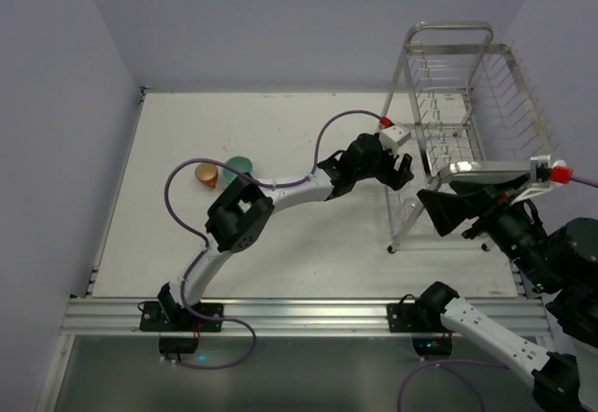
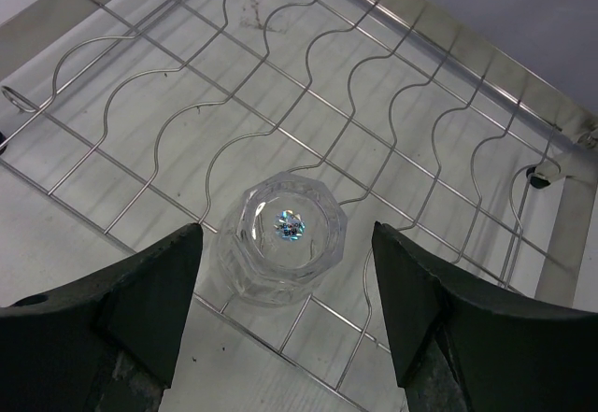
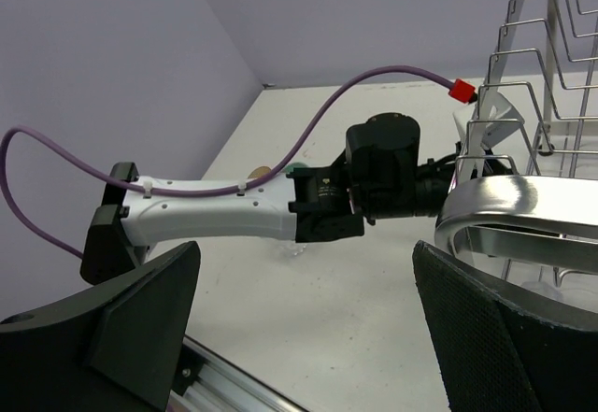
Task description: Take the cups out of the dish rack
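The glass tumbler (image 2: pixel 283 239) stands on a wire shelf of the dish rack (image 1: pixel 450 27), and the left claw (image 2: pixel 285 244) faces it end-on. The tumbler's long axis runs toward the wrist camera, so only its round end shows; I cannot tell whether mouth or base is toward the claw. This claw is spread, with one of its fingers (image 2: pixel 140 314) on each side of the glass. There is a gap on both sides, narrower on the left of that view, and nothing is pinched.

By my judgement the coming move is a short advance along that axis, then a squeeze across the glass's width. The wavy wires behind it could catch a fingertip that goes too deep.

The right claw (image 3: pixel 304 323) is spread wide and empty at the rack's near side. The rack's frame lies between it and the glass, so the left arm is the better placed. The orange-red mug (image 1: pixel 206 176) and the mint-green mug (image 1: pixel 240 166) stand just beside each other on the worktop (image 1: pixel 308 262), well left of the rack. The tumbler looks to be the last cup to unload.
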